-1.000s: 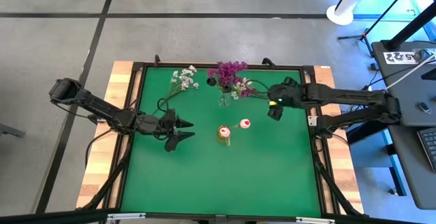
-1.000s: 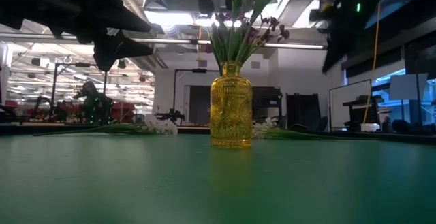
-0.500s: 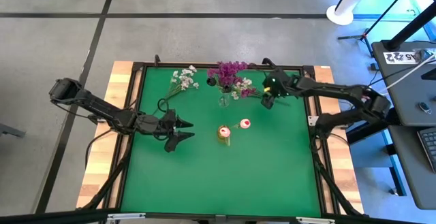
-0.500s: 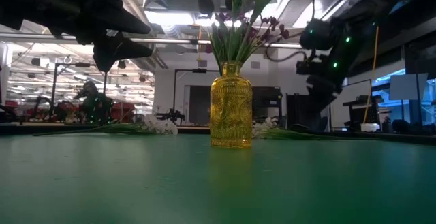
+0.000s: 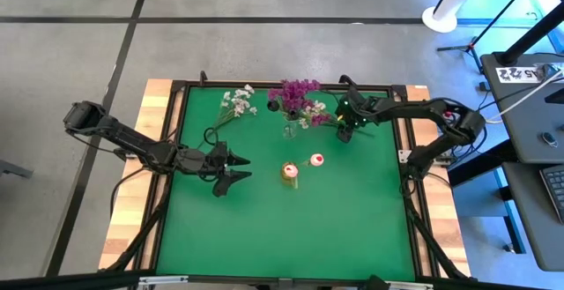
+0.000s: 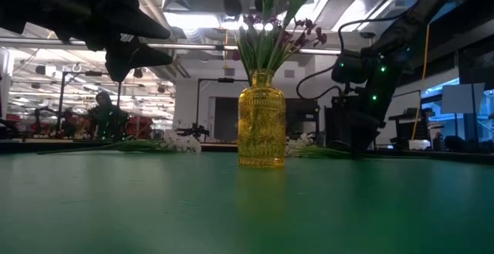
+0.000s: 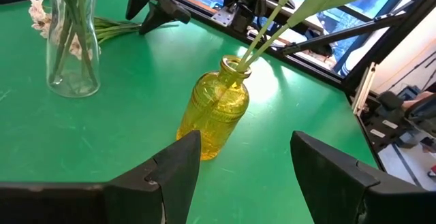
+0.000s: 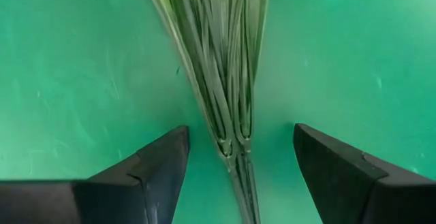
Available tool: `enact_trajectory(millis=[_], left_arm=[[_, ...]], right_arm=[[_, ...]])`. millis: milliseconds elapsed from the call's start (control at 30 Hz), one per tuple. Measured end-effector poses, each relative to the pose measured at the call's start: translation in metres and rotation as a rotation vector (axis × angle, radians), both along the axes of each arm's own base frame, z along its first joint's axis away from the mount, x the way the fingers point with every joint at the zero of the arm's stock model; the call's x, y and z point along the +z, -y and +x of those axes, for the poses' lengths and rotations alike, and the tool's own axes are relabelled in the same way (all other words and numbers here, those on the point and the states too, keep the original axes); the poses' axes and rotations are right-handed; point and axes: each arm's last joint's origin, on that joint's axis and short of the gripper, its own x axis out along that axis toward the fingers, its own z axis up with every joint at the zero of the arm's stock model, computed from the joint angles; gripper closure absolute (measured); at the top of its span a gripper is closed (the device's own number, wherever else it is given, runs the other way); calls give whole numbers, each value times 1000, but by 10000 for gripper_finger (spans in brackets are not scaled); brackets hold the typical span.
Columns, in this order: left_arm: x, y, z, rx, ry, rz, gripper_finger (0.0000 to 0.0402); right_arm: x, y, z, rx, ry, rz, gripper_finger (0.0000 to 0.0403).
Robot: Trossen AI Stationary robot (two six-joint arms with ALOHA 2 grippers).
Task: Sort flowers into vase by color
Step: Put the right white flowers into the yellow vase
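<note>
A yellow glass vase (image 5: pixel 290 174) stands mid-table holding pale pink flowers (image 5: pixel 315 159) on green stems (image 7: pixel 272 26). Behind it a clear glass vase (image 5: pixel 290 131) holds magenta flowers (image 5: pixel 296 94). White sprigs (image 5: pixel 236 105) lie flat on the mat at the far left. A bundle of green stems (image 8: pixel 221 67) lies flat on the mat right of the clear vase. My right gripper (image 8: pixel 238 176) stands open over it, pointing steeply down, one finger on either side of the stems. My left gripper (image 7: pixel 245 176) hovers open, left of the yellow vase (image 7: pixel 214 115).
The green mat (image 5: pixel 282 228) is bare in its near half. A black frame (image 5: pixel 407 175) rims the table. In the low view my right arm (image 6: pixel 363 92) stands behind and to the right of the yellow vase (image 6: pixel 261 119).
My right gripper has swung toward the table's far edge and sunk from high above the mat to just over the lying stems, tipping to point more steeply down. Its fingers have stayed open.
</note>
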Motion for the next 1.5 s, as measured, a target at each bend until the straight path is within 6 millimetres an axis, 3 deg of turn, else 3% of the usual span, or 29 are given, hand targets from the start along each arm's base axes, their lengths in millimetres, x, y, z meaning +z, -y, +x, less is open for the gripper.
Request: enact_trajectory(millis=[200,667,933,1033,1500], left_arm=[[0,0,0,1,0,0,179],[0,0,0,9,0,2,179],[0,0,0,14,0,3,179],[0,0,0,15,-2,4,179],[0,0,0,16,-3,4,179]], right_arm=[[-2,0,1,2,11,25,161],[0,-8,-3,-65,39,176,385],[5,-16,-10,-108,37,284,373],[12,-20,-14,-124,68,323,385],[86,-41,-41,-158,368,189,397]])
